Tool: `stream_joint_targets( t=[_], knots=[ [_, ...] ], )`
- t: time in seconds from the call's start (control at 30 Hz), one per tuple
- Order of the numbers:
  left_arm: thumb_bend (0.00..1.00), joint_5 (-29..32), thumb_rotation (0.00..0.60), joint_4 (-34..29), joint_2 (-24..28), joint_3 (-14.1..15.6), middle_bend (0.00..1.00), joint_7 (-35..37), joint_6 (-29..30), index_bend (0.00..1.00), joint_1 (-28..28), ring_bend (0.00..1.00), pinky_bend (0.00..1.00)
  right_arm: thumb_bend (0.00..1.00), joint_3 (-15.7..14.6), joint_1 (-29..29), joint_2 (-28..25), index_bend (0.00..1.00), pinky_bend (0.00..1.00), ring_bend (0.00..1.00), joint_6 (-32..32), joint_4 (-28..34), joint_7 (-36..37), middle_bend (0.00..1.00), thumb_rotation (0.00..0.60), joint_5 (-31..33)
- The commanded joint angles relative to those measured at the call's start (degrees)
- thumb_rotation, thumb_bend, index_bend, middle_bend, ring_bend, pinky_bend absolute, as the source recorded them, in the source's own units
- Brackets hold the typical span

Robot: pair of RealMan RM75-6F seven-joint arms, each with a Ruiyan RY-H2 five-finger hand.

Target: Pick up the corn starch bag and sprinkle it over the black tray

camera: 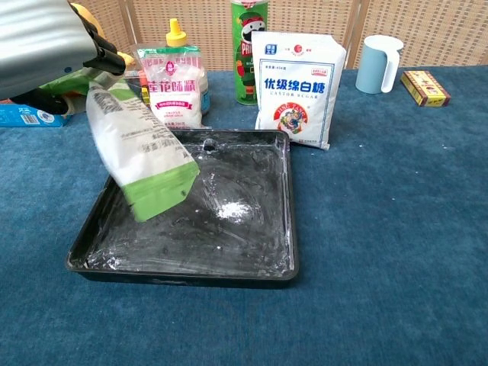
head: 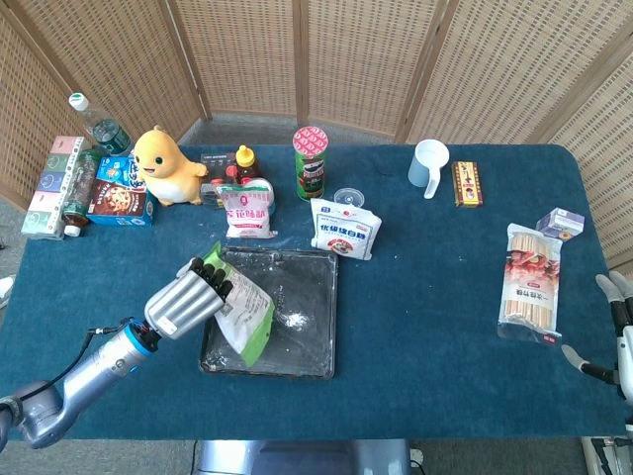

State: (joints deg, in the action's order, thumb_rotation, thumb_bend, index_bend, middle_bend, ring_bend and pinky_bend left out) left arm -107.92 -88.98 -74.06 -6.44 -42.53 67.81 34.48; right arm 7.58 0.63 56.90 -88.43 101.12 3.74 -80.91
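My left hand (head: pixel 188 302) (camera: pixel 46 46) grips the top of the corn starch bag (head: pixel 245 315) (camera: pixel 141 156), a white pouch with a green end. The bag hangs steeply tilted, green end down, over the left half of the black tray (head: pixel 321 267) (camera: pixel 259 263). A small heap of white powder (head: pixel 293 319) (camera: pixel 232 210) lies on the tray floor just right of the bag's lower end. My right hand (head: pixel 618 332) shows at the right edge of the head view, fingers spread, holding nothing.
Behind the tray stand a sugar bag (head: pixel 345 229) (camera: pixel 296 88), a smaller white bag (head: pixel 247 209) (camera: pixel 175 88), a green chip can (head: pixel 310 163), a yellow plush toy (head: pixel 168 166) and boxes at far left. A blue cup (head: pixel 428 164) and a packet of sticks (head: pixel 529 284) lie to the right.
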Motion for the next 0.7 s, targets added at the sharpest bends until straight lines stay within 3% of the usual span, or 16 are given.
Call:
stream_joint_targets(
  t=[0.03, 0.2, 0.37, 0.7],
  knots=[
    [0.41, -1.79, 0.600, -0.60, 0.64, -0.07, 0.67, -4.05, -1.24, 0.79, 1.12, 0.69, 0.70, 0.05, -0.01, 0.02, -0.01, 0.00, 0.00, 0.00, 0.02, -0.01, 0.02, 0.00, 0.600, -0.03],
    [0.41, -0.97, 0.600, -1.14, 0.09, 0.14, 0.67, -4.47, -1.19, 0.79, 0.96, 0.69, 0.70, 0.05, 0.03, -0.03, -0.05, 0.00, 0.00, 0.00, -0.12, 0.03, 0.04, 0.00, 0.600, -0.02],
    [0.41, 2.99, 0.600, -0.74, -1.53, 0.51, 0.67, 1.99, 1.45, 0.79, -1.14, 0.69, 0.70, 0.05, 0.07, -0.07, -0.17, 0.00, 0.00, 0.00, -0.14, 0.00, 0.33, 0.00, 0.600, 0.04],
    [0.40, 15.84, 0.600, 7.85, -8.37, 1.06, 0.67, 30.08, 8.91, 0.79, -8.70, 0.69, 0.70, 0.05, -0.01, 0.07, -0.03, 0.00, 0.00, 0.00, 0.19, 0.01, -0.05, 0.00, 0.600, 0.21]
  ],
)
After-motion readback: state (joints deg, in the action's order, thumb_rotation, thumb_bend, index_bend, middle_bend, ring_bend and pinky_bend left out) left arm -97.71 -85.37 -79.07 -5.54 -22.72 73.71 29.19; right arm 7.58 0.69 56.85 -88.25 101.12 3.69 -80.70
